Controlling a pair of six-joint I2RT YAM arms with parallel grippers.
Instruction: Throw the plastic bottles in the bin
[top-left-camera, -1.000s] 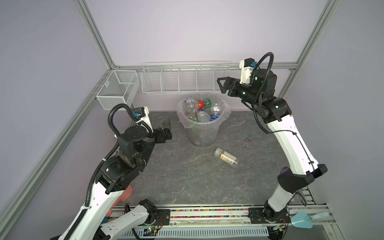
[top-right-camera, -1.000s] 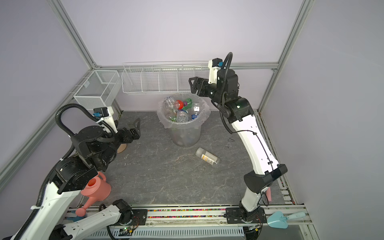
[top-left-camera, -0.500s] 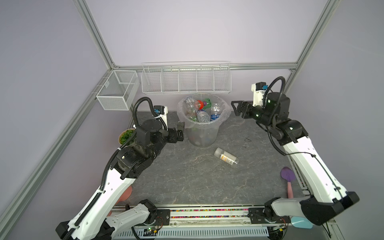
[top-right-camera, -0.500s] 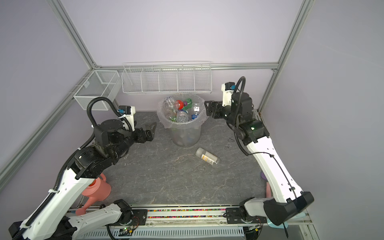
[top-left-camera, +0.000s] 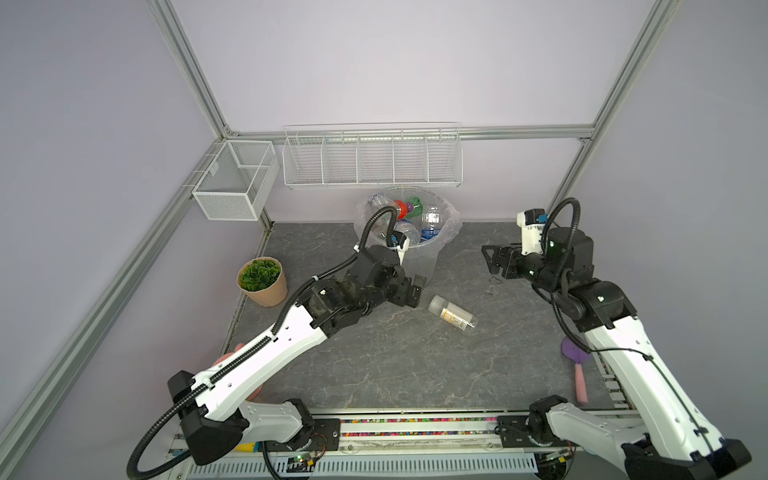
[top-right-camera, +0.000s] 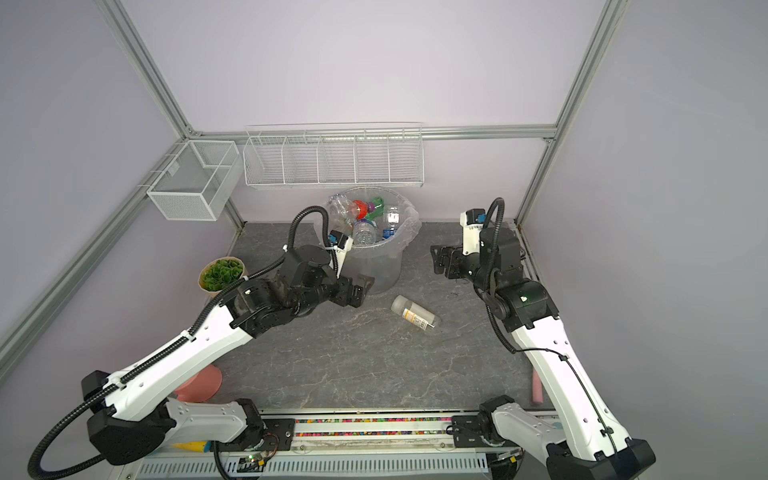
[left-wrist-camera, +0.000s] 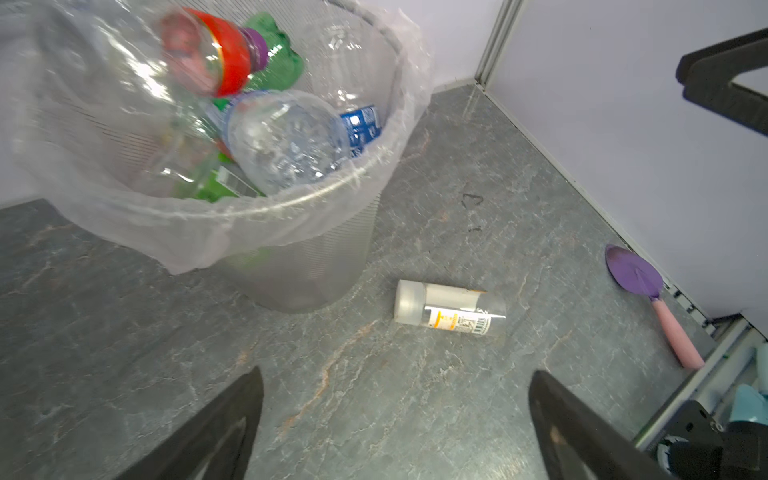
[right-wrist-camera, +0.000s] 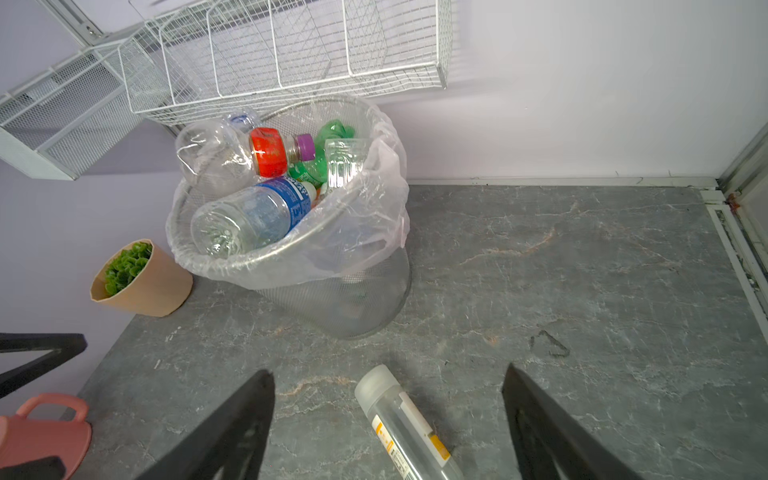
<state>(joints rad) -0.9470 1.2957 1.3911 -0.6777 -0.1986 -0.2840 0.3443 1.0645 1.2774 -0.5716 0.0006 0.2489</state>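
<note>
text: none legible | lying bottle (left-wrist-camera: 449, 307): barcode (left-wrist-camera: 482, 325) on label | blue-labelled bottle (right-wrist-camera: 253, 216): print blurred

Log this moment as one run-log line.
left gripper: jaws open, empty, near bin | right gripper: jaws open, empty | one bottle: lying on table, untouched | other bottles: in bin

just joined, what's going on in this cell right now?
Two robot arms are clearing plastic bottles into the lined bin. The bin already holds a pile of bottles. One clear bottle lies on its side on the table in front of it. Both grippers are open and empty. The left gripper is in the air in front of the bin, well above that bottle, and the right gripper hovers to the bin's right in both top views.
</note>
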